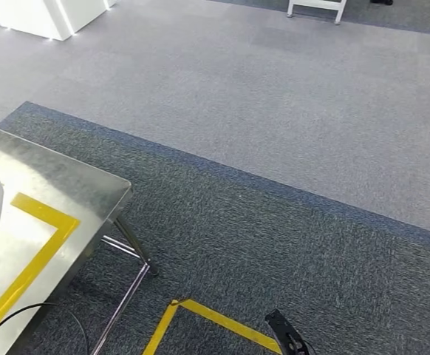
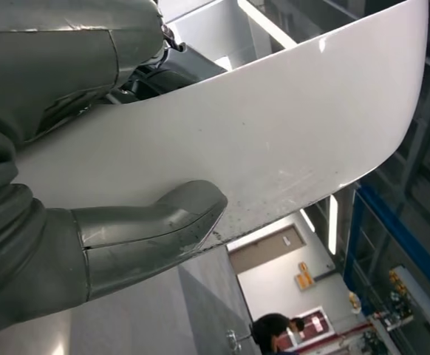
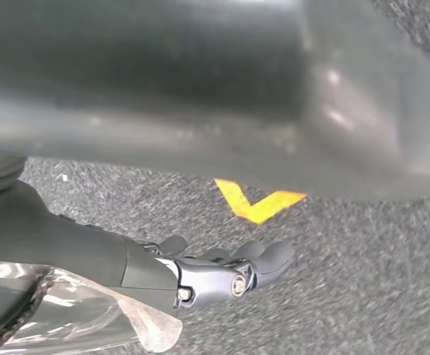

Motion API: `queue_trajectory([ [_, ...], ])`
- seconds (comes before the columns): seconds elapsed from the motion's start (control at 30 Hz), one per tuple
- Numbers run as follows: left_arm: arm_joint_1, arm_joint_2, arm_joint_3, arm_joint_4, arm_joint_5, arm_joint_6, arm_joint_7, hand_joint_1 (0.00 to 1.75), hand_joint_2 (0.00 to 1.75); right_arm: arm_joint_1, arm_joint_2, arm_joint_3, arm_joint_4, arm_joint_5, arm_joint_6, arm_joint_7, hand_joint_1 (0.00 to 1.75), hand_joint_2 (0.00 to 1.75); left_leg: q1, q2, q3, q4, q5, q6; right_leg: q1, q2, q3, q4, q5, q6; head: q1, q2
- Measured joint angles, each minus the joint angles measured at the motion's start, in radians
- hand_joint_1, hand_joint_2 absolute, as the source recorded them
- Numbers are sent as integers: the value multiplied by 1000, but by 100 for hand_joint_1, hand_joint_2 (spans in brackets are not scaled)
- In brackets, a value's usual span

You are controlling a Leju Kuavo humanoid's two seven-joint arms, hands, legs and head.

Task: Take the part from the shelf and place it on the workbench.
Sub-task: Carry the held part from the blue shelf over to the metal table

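The part, a long white panel grasped by the left hand, could slip and miss the workbench, while the right hand hangs released.

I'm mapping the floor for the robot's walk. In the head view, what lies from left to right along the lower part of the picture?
Steel workbench with yellow tape on its top → workbench legs → yellow tape corner on the carpet → right hand.
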Motion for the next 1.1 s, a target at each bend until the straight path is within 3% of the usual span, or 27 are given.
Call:
queue_trajectory([
  [0.07,3,1,0,-1,-1,1,0,175,175,-2,1,3,0,1,1,-1,0,0,-1,-17,-1,-8,-1,8,2,-20,3,-2,-5,9,1,0],
  [0.13,6,1,1,-3,-1,2,0,175,175,-6,2,7,-1,1,1,-2,0,0,6,-39,3,-17,4,17,0,12,-6,21,-24,19,3,0],
  [0.2,5,-1,1,-5,-1,2,-1,175,175,-7,2,8,-1,1,1,-2,0,0,12,-61,7,-23,7,24,-4,73,-56,123,-76,26,7,0],
  [0.27,4,-3,1,-5,-1,2,0,175,175,-3,2,8,0,1,1,-2,0,0,13,-86,7,-22,6,28,-6,94,-126,248,-120,30,9,0],
  [0.3,5,-3,1,-5,-1,2,0,175,175,-1,2,8,0,1,1,-1,0,0,14,-99,7,-22,5,28,-6,96,-145,273,-117,32,9,0],
  [0.33,5,-3,1,-5,-1,2,0,175,175,0,2,8,1,1,1,-1,0,0,14,-113,8,-21,5,27,-7,97,-147,262,-95,33,9,0],
  [0.37,5,-4,1,-5,-1,2,0,175,175,0,2,8,1,1,1,-1,0,0,15,-127,9,-20,3,25,-9,102,-131,216,-58,34,9,0],
  [0.43,4,-3,1,-5,-1,2,0,175,175,-2,1,9,1,1,2,-1,0,0,16,-151,9,-13,-1,17,-17,142,-76,87,9,35,9,0],
  [0.5,3,-2,1,-5,-2,2,0,175,175,-3,2,10,1,2,5,-1,0,0,17,-172,1,-6,-3,6,-22,175,-41,17,24,31,9,0],
  [0.53,2,-2,1,-5,-3,3,0,175,175,-3,2,10,1,2,6,-1,0,0,18,-183,-4,-5,-1,1,-21,176,-34,11,19,27,8,0],
  [0.6,3,0,1,-5,-7,3,0,175,175,-4,2,13,1,2,8,-1,0,0,22,-192,-9,-2,-1,-9,-20,156,-29,6,20,17,8,0],
  [0.67,0,3,2,-5,-11,4,0,175,175,-7,2,15,1,2,10,-2,0,0,21,-157,-29,44,-29,-18,-22,133,-21,0,20,7,2,0],
  [0.73,-6,5,0,-5,-15,5,0,175,175,-6,3,16,1,3,13,-4,0,0,22,-107,-81,157,-82,-27,-20,106,-14,-1,15,-2,-3,0],
  [0.77,-8,6,0,-5,-17,5,0,175,175,-4,3,17,1,4,14,-4,0,0,24,-94,-110,215,-102,-30,-18,92,-11,-1,12,-5,-3,0],
  [0.83,-7,7,-1,-4,-20,6,0,175,175,-3,3,18,2,5,16,-5,0,0,26,-83,-132,254,-94,-32,-17,65,-5,0,5,-6,-3,0],
  [0.9,-8,9,-1,-4,-24,6,0,175,175,-4,3,23,1,5,18,-8,0,0,26,-65,-86,157,-28,-28,-16,40,5,0,-3,-4,-3,0],
  [0.97,-12,13,-2,-4,-27,6,1,175,175,-7,4,28,1,5,18,-10,0,0,15,-23,-30,44,11,-18,-12,19,14,-1,-12,3,-4,0],
  [1.03,-16,16,-3,-3,-28,6,2,175,175,-8,4,31,1,5,19,-11,0,0,5,-4,-15,6,6,-8,-5,-2,19,-3,-18,13,-2,0],
  [1.1,-17,18,-3,-4,-29,6,3,175,175,-10,4,33,1,6,20,-11,0,0,7,-26,-15,-3,6,2,-5,-18,24,-5,-25,23,0,0],
])
